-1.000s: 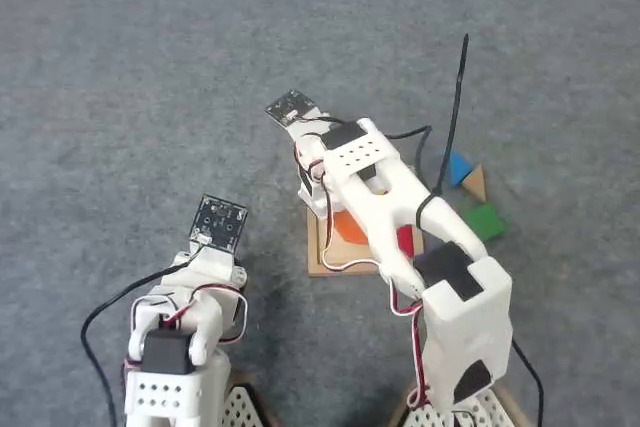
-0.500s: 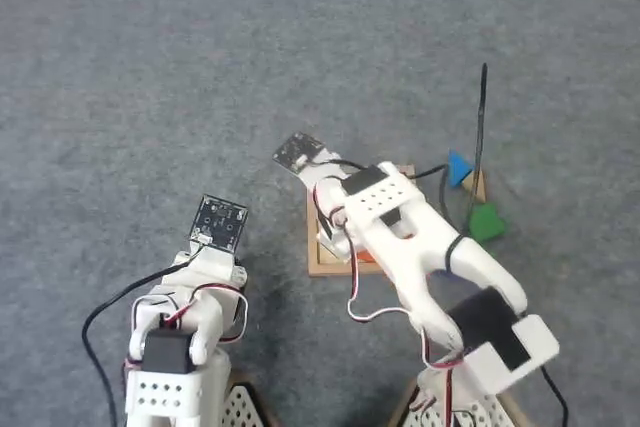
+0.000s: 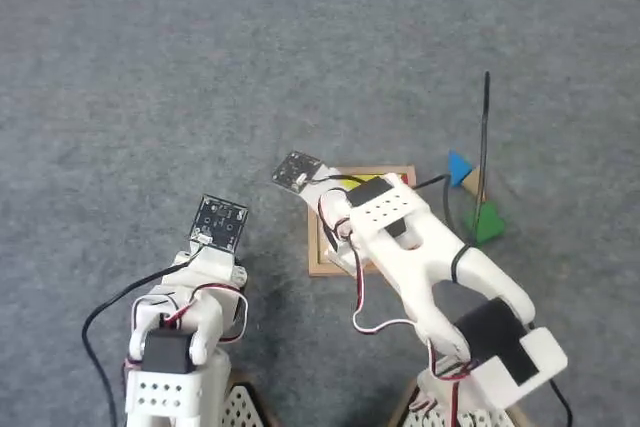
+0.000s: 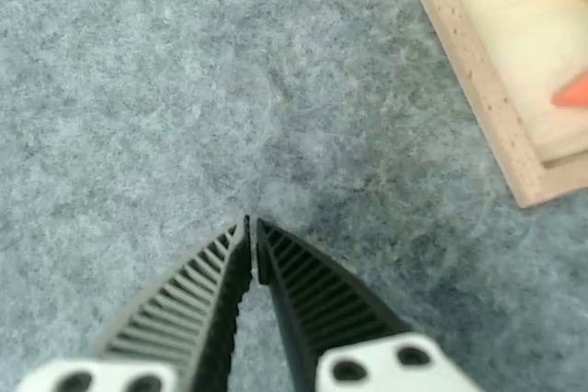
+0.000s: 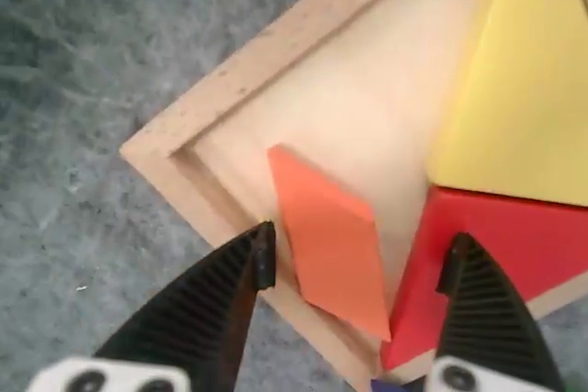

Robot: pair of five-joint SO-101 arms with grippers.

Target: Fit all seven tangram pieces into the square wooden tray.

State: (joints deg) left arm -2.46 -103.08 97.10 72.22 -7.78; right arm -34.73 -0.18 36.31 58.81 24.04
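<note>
The orange piece lies in a corner of the tray, beside the red piece, perhaps riding up on the rim. It looks light, stiff and slick, so I'd pinch its two long edges. The right gripper hangs steeply above, jaws wide astride it. The left gripper sits low over the carpet, jaws closed.

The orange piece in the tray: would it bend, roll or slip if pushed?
The orange piece looks like a flat, hard-edged slab, so it probably stays stiff and won't roll. Its faces look smooth, so it may slide on the tray floor when pushed. It looks thin, so the right end effector might find little edge to pinch.
</note>
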